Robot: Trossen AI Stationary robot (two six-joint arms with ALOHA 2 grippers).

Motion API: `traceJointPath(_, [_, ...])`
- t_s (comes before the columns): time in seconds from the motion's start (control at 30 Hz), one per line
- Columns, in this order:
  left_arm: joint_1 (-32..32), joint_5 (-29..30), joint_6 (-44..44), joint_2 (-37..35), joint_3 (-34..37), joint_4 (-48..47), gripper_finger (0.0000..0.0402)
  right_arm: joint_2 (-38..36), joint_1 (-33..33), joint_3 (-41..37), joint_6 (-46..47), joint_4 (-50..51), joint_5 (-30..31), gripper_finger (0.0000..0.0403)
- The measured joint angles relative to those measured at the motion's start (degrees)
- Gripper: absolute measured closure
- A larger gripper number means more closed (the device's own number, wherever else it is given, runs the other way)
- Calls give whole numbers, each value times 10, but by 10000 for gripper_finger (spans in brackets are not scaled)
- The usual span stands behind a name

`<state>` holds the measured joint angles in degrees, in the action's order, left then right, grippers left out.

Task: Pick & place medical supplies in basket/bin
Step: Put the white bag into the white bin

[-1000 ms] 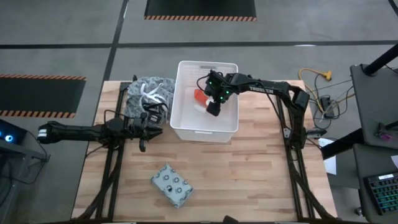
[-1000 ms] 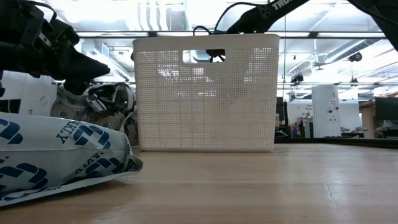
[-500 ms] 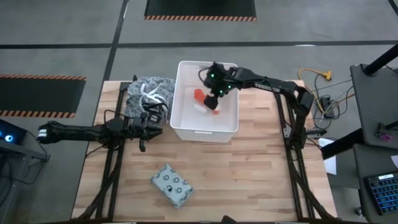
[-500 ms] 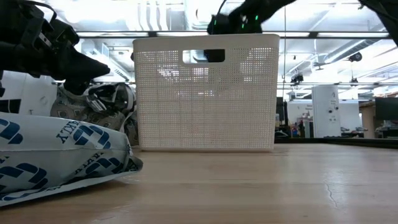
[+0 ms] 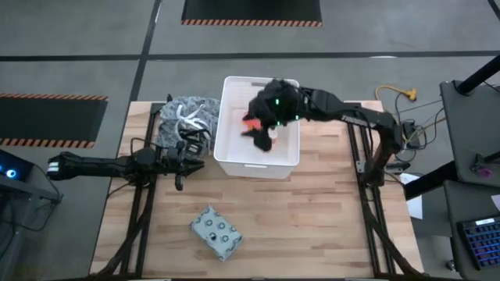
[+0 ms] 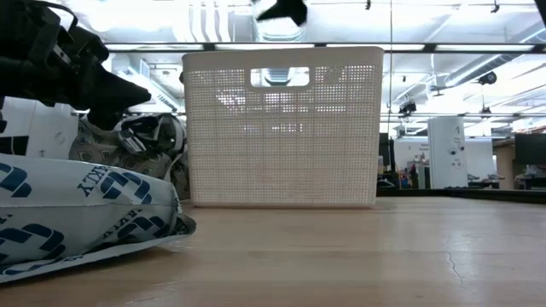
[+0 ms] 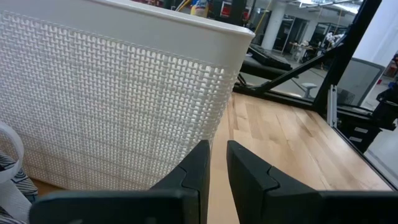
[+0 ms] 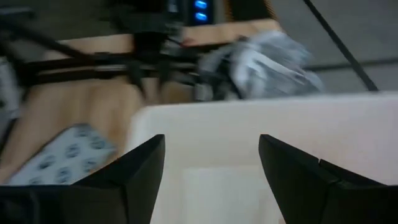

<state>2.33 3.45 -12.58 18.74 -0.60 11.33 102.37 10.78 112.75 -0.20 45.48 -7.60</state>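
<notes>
One white bin stands on the counter, toward its far edge, its long axis running from the far edge toward the near one, the handle slot in the near short wall. One orange bottle shows inside it, mostly hidden by the arm, so which way it lies cannot be told. One grey-blue dotted packet lies flat on the counter near the front, well apart from the bin, its long axis running diagonally. One grey patterned cloth bundle with white straps sits just left of the bin.

The right gripper hangs over the bin's inside; its fingers are spread wide with nothing between them. The left gripper waits low beside the bin's left wall, fingers nearly together, holding nothing
</notes>
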Motion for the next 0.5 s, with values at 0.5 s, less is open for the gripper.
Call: traceJointPath(0.5, [0,0,0,0,0,0,364,1,-181,-92,-25,-72,0,154])
